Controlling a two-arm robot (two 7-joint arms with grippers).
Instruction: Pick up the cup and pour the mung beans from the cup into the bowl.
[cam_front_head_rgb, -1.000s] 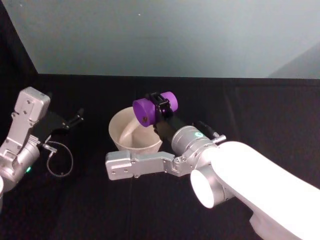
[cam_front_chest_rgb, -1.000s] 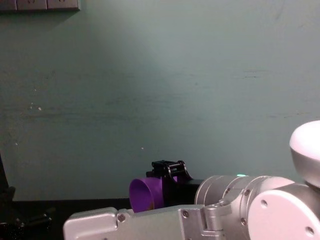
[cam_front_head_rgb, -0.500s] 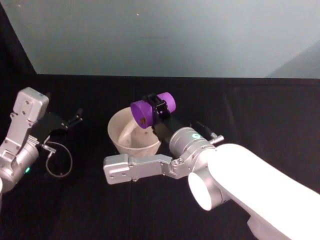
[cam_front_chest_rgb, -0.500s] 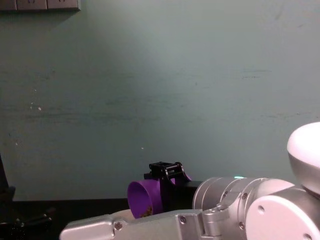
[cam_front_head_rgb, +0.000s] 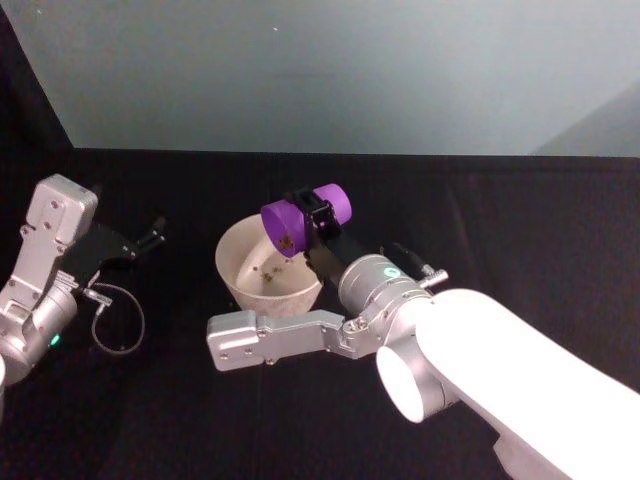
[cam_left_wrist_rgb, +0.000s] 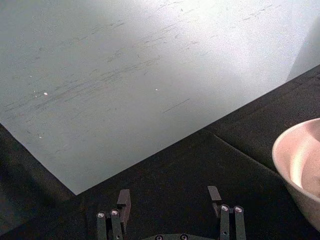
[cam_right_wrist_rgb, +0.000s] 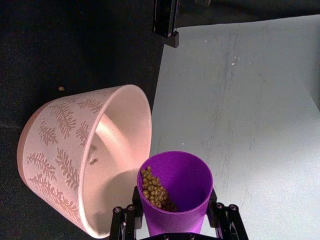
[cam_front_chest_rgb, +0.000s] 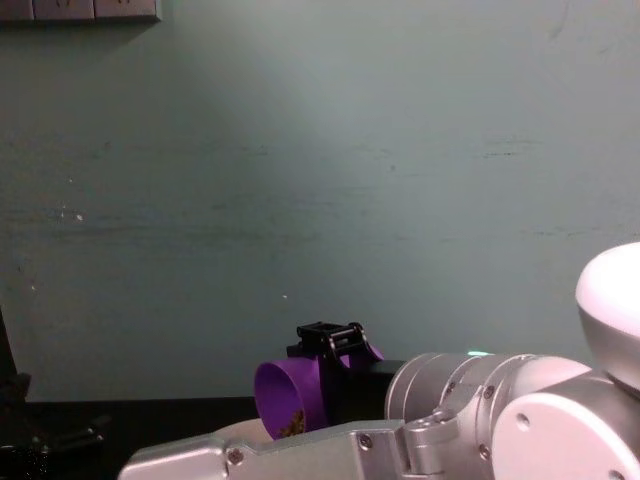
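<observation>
- Purple plastic pinched between black jaws: right gripper (cam_front_head_rgb: 318, 212) clamped across the middle of the cup (cam_front_head_rgb: 300, 218), one finger on each side of the tapered wall.
- Tipped almost onto its side in that grip, long axis close to level, mouth turned toward the robot's left and dipped a little, base to the right and slightly higher.
- Held up off the table, above the far right part of the bowl (cam_front_head_rgb: 232, 272), mouth over the hollow.
- Smooth, without a handle, narrowing toward the base and much narrower than the vessel beneath it; seen from the chest as a short purple tube (cam_front_chest_rgb: 288, 400) with the black fingers standing above it.
- Heaped on the low side of the inner wall, right at the lip: small yellow-green mung beans (cam_right_wrist_rgb: 152, 189).
- Below, wide and pale cream-pink with a smooth rim, upright on the black cloth (cam_front_head_rgb: 500, 230); leaf sprigs pressed into the outer wall (cam_right_wrist_rgb: 52, 145), a few beans scattered on the inner floor.
- One loose bean (cam_right_wrist_rgb: 61, 88) on the cloth, just beside the outer wall.
- Behind the clamp, the right arm (cam_front_head_rgb: 480, 350): white shell rising from the lower right, silver wrist, a grey link stretched level across the near side of the bowl.
- Parked at the left, well apart from all this: left gripper (cam_front_head_rgb: 150, 236), fingers (cam_left_wrist_rgb: 124, 198) spread wide, nothing between them.
</observation>
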